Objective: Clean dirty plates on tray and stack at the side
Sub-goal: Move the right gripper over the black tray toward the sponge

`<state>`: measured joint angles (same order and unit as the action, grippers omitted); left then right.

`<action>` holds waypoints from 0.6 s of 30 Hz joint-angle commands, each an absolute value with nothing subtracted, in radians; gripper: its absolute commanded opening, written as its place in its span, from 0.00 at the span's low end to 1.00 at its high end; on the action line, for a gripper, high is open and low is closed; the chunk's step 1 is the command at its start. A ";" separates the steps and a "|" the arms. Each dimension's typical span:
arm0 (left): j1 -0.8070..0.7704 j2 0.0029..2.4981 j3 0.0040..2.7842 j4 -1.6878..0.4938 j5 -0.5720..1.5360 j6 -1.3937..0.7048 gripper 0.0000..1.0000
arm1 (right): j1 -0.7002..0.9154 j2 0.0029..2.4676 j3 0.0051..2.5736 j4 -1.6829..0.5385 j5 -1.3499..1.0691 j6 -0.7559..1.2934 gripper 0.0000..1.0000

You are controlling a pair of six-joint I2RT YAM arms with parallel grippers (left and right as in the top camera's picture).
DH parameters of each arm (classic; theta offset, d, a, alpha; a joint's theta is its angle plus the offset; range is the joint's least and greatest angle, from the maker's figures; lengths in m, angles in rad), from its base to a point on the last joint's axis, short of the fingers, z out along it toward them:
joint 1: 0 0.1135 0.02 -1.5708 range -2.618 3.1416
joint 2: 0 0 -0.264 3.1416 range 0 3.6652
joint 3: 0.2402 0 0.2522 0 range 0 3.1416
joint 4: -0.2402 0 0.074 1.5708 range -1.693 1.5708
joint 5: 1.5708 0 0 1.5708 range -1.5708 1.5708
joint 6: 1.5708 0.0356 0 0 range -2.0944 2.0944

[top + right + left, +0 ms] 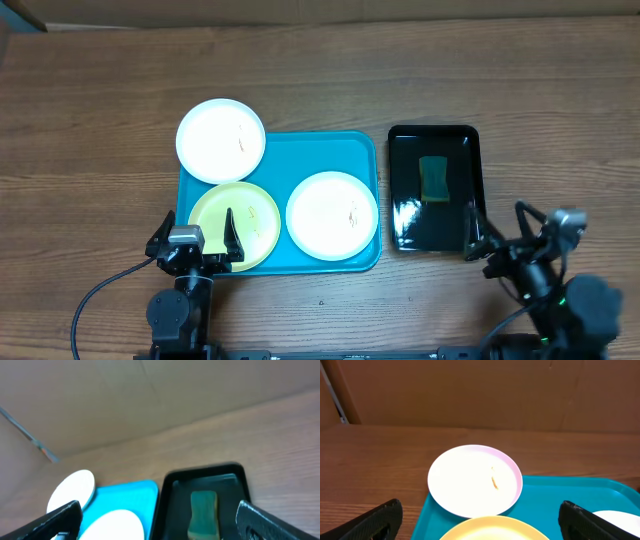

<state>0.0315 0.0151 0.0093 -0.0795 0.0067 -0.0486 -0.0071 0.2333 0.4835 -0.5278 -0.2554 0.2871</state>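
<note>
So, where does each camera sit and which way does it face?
Overhead: above table, looking down on cyan tray, black tray; left gripper, right gripper below.
Left wrist: low, facing forward at the far white plate; own fingers in corners.
Right wrist: low, facing forward at the green sponge; own fingers likewise.
Shared: both wrist views show that plate.

A bench (pixel 320 60) of mid-brown wood-grain laminate fills the overhead view edge to edge, its grain running left to right, evenly lit with only faint, soft shadows. In both wrist views a plain brown wall (pixel 485 390) of flat, matte board, marked by a few faint creases and seams, stands behind the far edge of the bench and fills the upper part of the frame. A thin grey rod (pixel 331 392) runs diagonally across that board at the upper left of the left wrist view, ending near the bench edge.
</note>
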 commanded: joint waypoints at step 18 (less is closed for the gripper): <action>0.030 0.006 0.005 -0.078 0.011 -0.036 1.00 | 0.027 1.397 1.331 -1.290 -0.298 0.235 0.63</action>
<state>0.0315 0.0151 0.0090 -0.0788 0.0067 -0.0486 -0.0006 1.3697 1.3273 -1.3041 -0.3149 0.2367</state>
